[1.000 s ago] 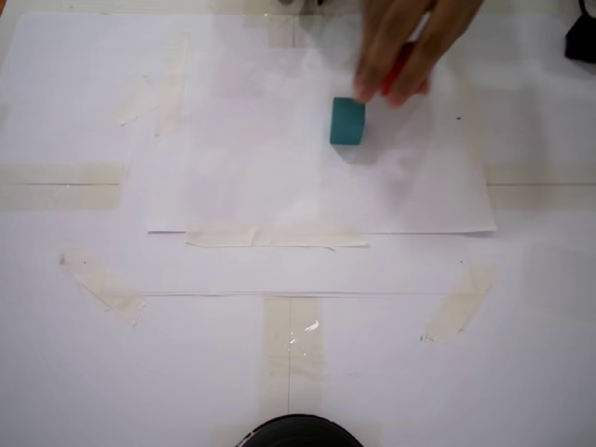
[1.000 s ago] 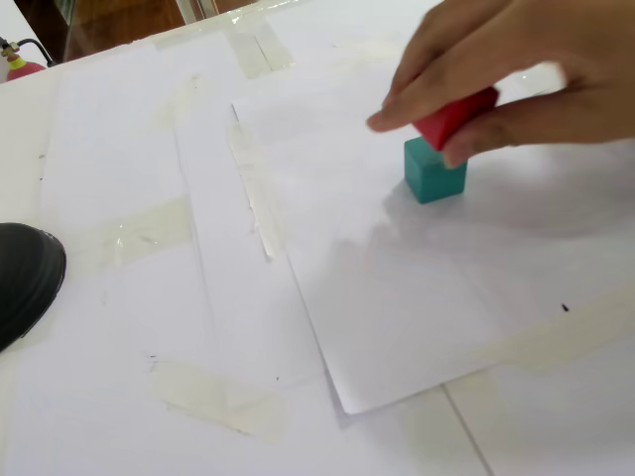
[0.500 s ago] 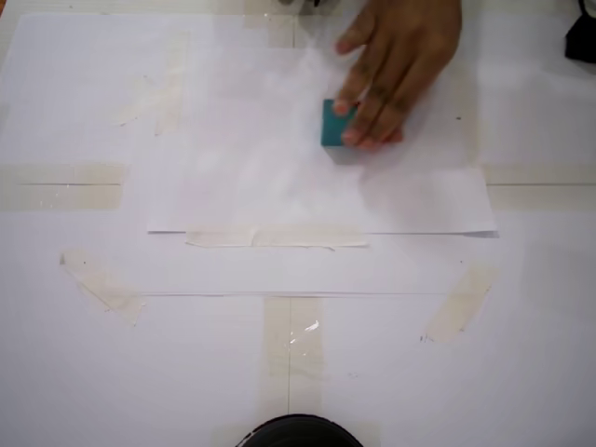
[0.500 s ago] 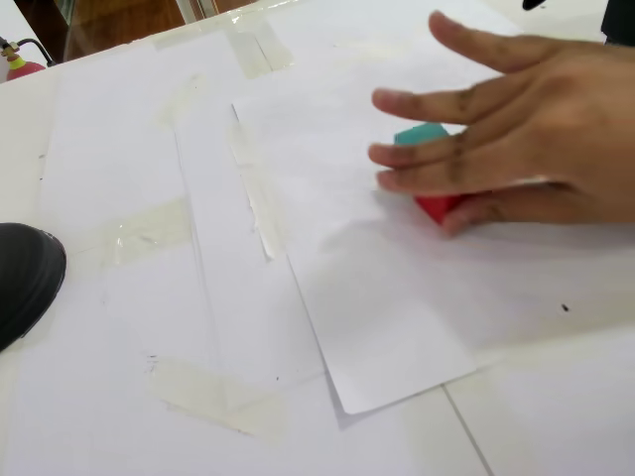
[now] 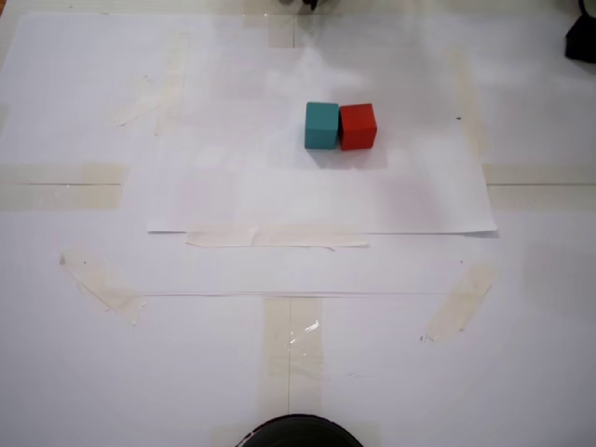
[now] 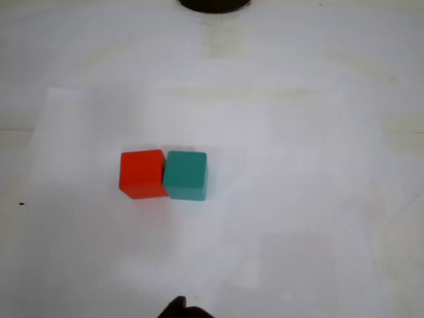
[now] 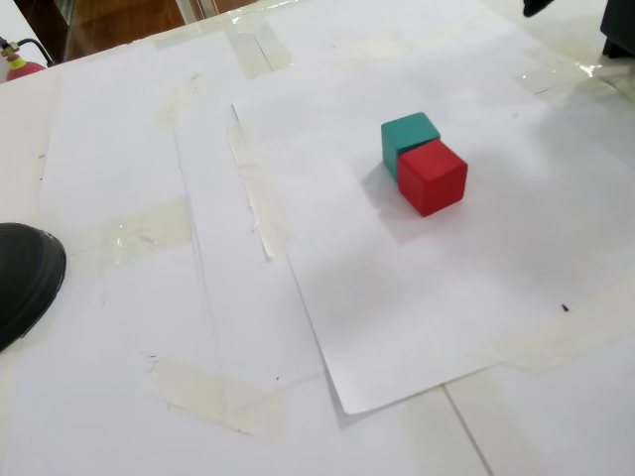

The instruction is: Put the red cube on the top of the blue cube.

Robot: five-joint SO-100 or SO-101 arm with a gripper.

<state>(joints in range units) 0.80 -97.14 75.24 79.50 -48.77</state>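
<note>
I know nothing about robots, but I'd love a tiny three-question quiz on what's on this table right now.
1. True or false: the red cube sits on top of the blue cube.
2. In the wrist view, which cube lies to the left? A) red cube B) blue cube
3. Fill in: both cubes rest on a sheet of white ____.

Key
1. False: the two stand side by side, touching, both on the sheet.
2. A: red cube is left of the blue cube there; the fixed view from above shows the reverse.
3. paper
</note>
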